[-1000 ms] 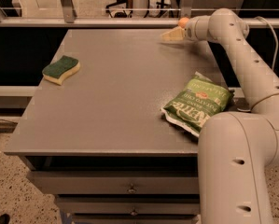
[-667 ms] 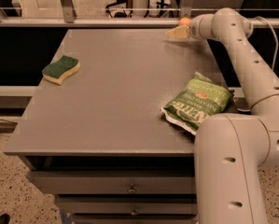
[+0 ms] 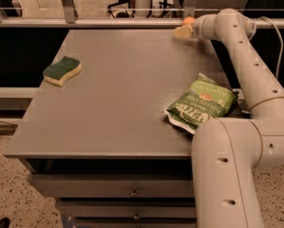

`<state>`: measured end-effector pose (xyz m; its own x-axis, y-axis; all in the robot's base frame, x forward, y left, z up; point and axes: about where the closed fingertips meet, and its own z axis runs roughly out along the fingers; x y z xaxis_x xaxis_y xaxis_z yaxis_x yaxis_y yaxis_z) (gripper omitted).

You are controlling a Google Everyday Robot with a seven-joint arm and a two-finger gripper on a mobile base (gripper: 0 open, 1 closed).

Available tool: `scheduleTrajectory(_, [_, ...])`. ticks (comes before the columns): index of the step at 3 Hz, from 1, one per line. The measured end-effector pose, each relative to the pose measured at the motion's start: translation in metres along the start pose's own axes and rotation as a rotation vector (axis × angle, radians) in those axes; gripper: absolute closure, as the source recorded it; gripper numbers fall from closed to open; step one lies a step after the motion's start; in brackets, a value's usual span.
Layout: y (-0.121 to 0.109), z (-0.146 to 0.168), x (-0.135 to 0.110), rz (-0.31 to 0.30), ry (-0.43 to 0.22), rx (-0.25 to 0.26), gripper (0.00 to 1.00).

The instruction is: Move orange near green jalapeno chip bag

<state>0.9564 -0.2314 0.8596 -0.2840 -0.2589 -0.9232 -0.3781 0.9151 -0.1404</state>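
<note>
My fingers (image 3: 182, 32) are at the far right corner of the grey worktop (image 3: 122, 89), close to its back edge, and they are low over the surface. From here they show only as one pale, cream-coloured shape, so I cannot tell if they are spread, pressed together, or pinching something.

The orange (image 3: 189, 20) is right there with them. It is seen just behind and a little above the pale shape, at the back edge of the worktop, and it looks like it is touching. If it is held or only lying beside, I cannot tell.

The green jalapeno chip bag (image 3: 201, 103) lies flat near the right edge of the worktop, toward the front. It is turned at an angle, with the white lettering facing up, and its lower end is partly behind my arm (image 3: 255, 70). The bag is well apart from the orange, with bare worktop between them.

My arm goes from the thick segment at the front right, up along the right side of the worktop, and bends at the back toward the corner.

On the left side of the worktop, well apart from all other things, lies a sponge (image 3: 62, 71), yellow with the green side up.
</note>
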Motion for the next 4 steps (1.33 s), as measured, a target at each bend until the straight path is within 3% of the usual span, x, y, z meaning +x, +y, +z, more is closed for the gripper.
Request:
scheduleTrajectory(1, [-0.001,0.002,0.000,-0.010,0.004,0.001,0.55])
scheduleTrajectory(3, [-0.004,-0.001,0.001,-0.025,0.014,0.003,0.99])
scheduleTrajectory(4, [0.004,-0.019,-0.011,-0.051,0.028,-0.040,1.00])
